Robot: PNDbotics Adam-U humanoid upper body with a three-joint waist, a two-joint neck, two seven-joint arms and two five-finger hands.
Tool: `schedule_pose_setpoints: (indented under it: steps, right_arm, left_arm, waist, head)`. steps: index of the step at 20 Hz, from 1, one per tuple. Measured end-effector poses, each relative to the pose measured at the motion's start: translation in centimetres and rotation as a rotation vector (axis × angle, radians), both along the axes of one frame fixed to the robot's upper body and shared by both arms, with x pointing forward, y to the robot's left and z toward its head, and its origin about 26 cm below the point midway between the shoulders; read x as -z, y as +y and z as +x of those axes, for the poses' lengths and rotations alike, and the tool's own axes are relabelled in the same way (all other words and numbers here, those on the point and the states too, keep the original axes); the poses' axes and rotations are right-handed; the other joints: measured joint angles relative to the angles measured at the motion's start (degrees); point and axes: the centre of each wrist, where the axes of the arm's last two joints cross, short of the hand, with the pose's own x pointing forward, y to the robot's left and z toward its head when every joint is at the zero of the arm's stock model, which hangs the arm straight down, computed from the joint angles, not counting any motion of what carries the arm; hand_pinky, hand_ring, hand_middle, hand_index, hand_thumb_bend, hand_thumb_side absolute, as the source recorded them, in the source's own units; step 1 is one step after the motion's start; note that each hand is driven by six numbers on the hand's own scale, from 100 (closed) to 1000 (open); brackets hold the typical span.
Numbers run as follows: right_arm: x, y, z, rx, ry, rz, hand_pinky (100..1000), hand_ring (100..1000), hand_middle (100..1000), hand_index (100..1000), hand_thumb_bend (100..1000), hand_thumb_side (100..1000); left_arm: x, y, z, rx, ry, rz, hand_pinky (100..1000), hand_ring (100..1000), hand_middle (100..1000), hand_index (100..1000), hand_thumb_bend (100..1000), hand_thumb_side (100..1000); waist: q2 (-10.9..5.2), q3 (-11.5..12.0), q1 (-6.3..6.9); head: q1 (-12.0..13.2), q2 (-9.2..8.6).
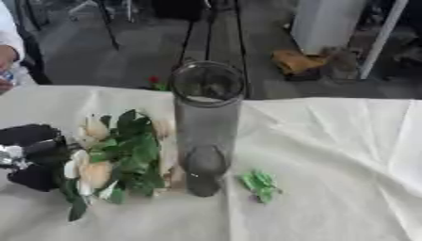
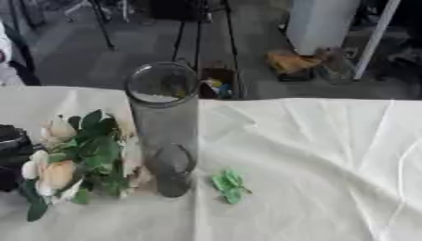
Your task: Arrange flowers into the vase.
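Note:
A tall clear glass vase [image 1: 206,127] stands upright near the middle of the white-clothed table [image 1: 329,155]. Just left of it is a bunch of cream and peach flowers with dark green leaves [image 1: 115,160]. My left hand [image 1: 33,155], black with silver joints, comes in from the left edge and holds the bunch, its fingers closed on it. A small loose green leaf sprig [image 1: 260,184] lies on the cloth to the right of the vase's base. My right hand shows in neither view.
The table's far edge [image 1: 329,99] runs behind the vase, with dark floor, a brown object [image 1: 298,61] and a white cabinet [image 1: 326,21] beyond. A person's sleeve [image 1: 8,42] shows at the upper left edge.

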Motion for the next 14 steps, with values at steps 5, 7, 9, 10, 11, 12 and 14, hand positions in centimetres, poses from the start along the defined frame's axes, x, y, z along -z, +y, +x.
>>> schedule_pose_setpoints:
  steps: [5,7,9,10,11,12,14]
  right_arm:
    - [0.0,0.0,0.0,0.001,0.002,-0.002,867,710,492,762,100,833]
    - [0.0,0.0,0.0,0.001,0.003,-0.002,867,710,492,762,100,832]
    - [0.0,0.0,0.0,0.001,0.004,-0.003,868,711,492,762,100,833]
    - [0.0,0.0,0.0,0.001,0.004,-0.003,868,711,492,762,100,833]
    - [0.0,0.0,0.0,0.002,0.005,-0.004,869,711,492,763,100,831]
    - [0.0,0.0,0.0,0.002,0.005,-0.005,869,711,492,763,100,832]
    - [0.0,0.0,0.0,0.001,0.006,-0.006,869,711,492,763,100,832]
  left_arm:
    - [-0.3,0.3,-0.2,-0.012,-0.014,0.006,211,100,100,240,100,313]
    - [-0.5,0.3,-0.3,-0.013,-0.018,0.005,207,100,100,239,100,309]
    - [-0.6,0.4,-0.4,-0.018,-0.024,0.003,201,100,100,236,100,308]
    - [-0.8,0.5,-0.4,-0.019,-0.028,0.000,196,100,100,235,100,310]
    - [-1.0,0.5,-0.5,-0.018,-0.034,-0.004,193,100,100,233,100,311]
    - [-1.1,0.5,-0.6,-0.017,-0.040,-0.011,189,100,100,232,100,312]
    - [-1.4,0.3,-0.7,-0.011,-0.052,-0.029,184,100,100,230,100,313]
  waist:
    - [0.00,0.1,0.01]
    - [0.00,0.2,0.01]
    - [0.00,0.2,0.00]
    - [0.00,0.3,0.00]
    - [0.00,0.3,0.00]
    - [0.00,0.4,0.00]
    - [0.00,0.5,-0.01]
  head:
    - [-0.1,0.26]
    - [-0.2,0.26]
    - [-0.2,0.26]
    - [-0.2,0.26]
    - [-0.2,0.26]
    - [-0.3,0.27]
    - [-0.4,0.27]
